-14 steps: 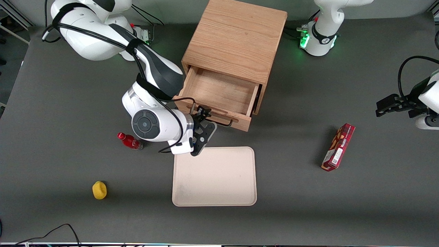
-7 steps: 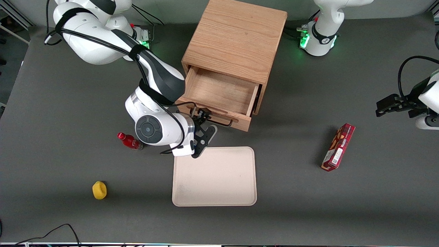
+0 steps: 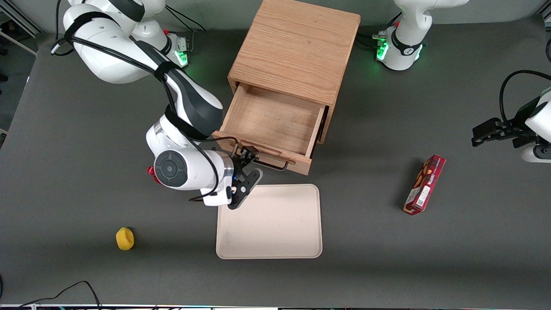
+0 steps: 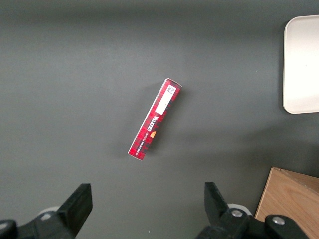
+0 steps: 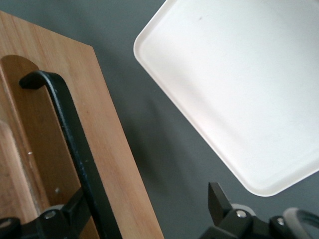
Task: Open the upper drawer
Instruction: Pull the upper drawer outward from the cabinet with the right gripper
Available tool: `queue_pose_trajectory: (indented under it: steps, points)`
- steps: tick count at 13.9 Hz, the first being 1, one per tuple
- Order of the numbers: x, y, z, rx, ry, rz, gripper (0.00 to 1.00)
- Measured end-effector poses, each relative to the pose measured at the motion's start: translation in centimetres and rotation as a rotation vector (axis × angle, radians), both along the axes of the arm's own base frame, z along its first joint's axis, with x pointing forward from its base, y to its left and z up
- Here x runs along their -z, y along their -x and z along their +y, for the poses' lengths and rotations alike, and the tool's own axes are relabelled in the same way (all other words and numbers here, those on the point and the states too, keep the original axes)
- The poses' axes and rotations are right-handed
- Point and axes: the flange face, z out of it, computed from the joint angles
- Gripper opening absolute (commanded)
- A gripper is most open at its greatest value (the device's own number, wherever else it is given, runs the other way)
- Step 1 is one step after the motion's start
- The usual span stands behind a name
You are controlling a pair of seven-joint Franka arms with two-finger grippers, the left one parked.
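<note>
The light oak cabinet (image 3: 297,47) stands at the middle of the table. Its upper drawer (image 3: 271,120) is pulled well out toward the front camera and its inside is bare. The lower drawer is hidden under it. My right gripper (image 3: 251,166) is at the drawer's front, at the working arm's end of the black wire handle (image 3: 270,162). In the right wrist view the gripper (image 5: 147,199) is open wide. One finger (image 5: 75,211) sits between the handle bar (image 5: 75,144) and the drawer front (image 5: 114,149); the other finger (image 5: 217,196) is out over the table.
A cream tray (image 3: 269,221) lies just nearer the front camera than the drawer, close under my gripper. A red bottle (image 3: 150,171) is mostly hidden by my wrist. A yellow object (image 3: 125,239) and a red box (image 3: 425,184) lie on the table.
The upper drawer has slid farther out toward the front camera, my gripper moving with it at the handle. My wrist now covers most of the red bottle.
</note>
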Motion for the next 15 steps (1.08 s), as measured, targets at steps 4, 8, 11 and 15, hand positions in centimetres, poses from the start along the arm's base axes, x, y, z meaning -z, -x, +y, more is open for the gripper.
queue_pose_trajectory:
  steps: [4, 8, 11, 15]
  points:
    - [-0.4, -1.0, -0.4, 0.026, -0.023, -0.035, 1.00]
    - [-0.4, -2.1, -0.9, 0.055, -0.036, -0.075, 1.00]
    - [0.0, -3.3, -2.3, 0.090, -0.028, -0.110, 1.00]
    - [0.4, -4.4, -3.7, 0.083, -0.017, -0.142, 1.00]
